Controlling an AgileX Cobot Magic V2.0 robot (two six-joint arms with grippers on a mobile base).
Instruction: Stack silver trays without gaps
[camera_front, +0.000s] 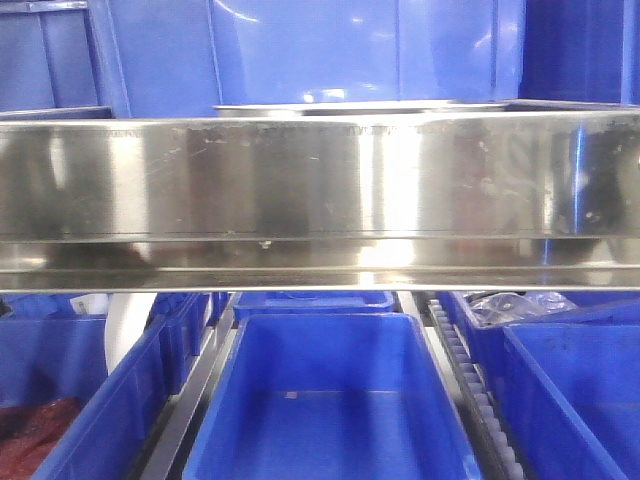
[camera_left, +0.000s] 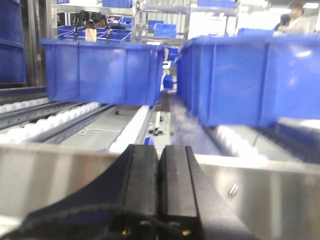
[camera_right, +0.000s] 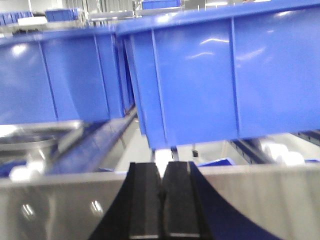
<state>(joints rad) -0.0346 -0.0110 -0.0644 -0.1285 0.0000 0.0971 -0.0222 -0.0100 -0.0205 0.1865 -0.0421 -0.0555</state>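
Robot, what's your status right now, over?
Left tool shut, empty. Right tool shut, empty. Shiny silver steel tray untouched. Blue plastic bins ahead.

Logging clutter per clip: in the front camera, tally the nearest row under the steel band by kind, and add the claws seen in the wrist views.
Blue bins: 3 (left blue bin, centre blue bin, right blue bin)
Claws: 2 (left claw, right claw), both closed
Total: 5

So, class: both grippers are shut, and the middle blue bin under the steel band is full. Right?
Not quite. The exterior front-facing view shows the middle blue bin under the steel band empty. The left gripper and right gripper are shut.
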